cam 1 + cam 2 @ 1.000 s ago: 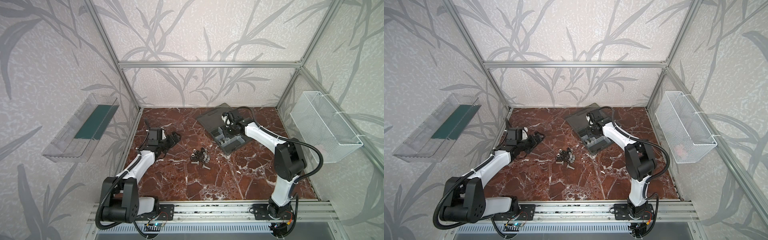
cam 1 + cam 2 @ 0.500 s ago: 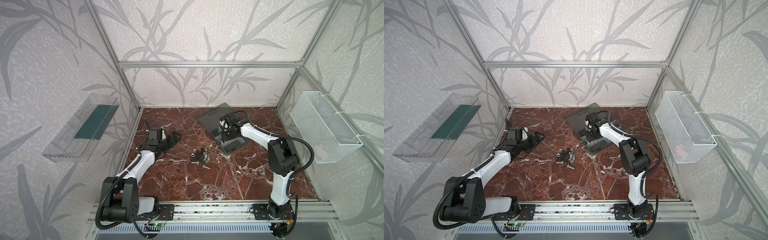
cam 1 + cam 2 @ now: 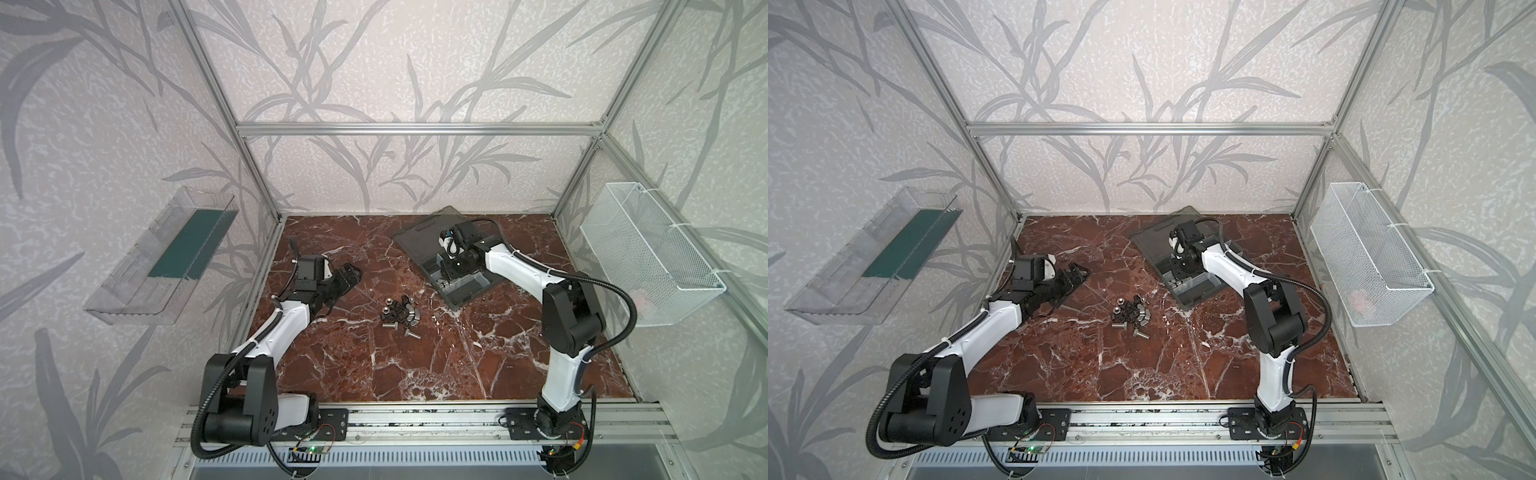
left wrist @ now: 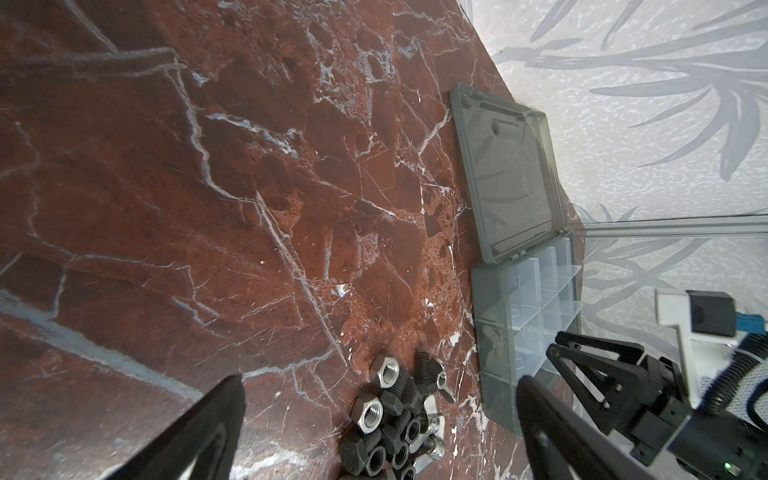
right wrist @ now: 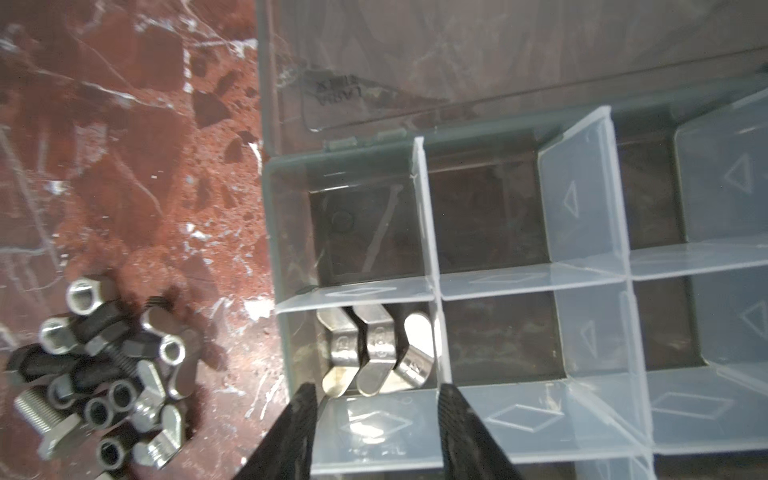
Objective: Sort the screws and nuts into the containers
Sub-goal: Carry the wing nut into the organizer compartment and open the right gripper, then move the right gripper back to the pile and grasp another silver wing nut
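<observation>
The right gripper [image 5: 377, 390] has shifted over the containers [image 5: 428, 208] and released; nuts [image 5: 376, 374] lie below, another one sorted.

Shiny metal nuts [image 4: 368, 412], translucent plastic containers [image 5: 582, 216], glossy marble table [image 3: 374, 365].

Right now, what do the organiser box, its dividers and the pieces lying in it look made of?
Organiser box: smoky grey translucent plastic; the marbled table shows through its lid. Dividers: paler frosted plastic with moulded diamonds and triangles. Wing-shaped pieces: likely plated steel, silvery and glossy with bright highlights.
</observation>
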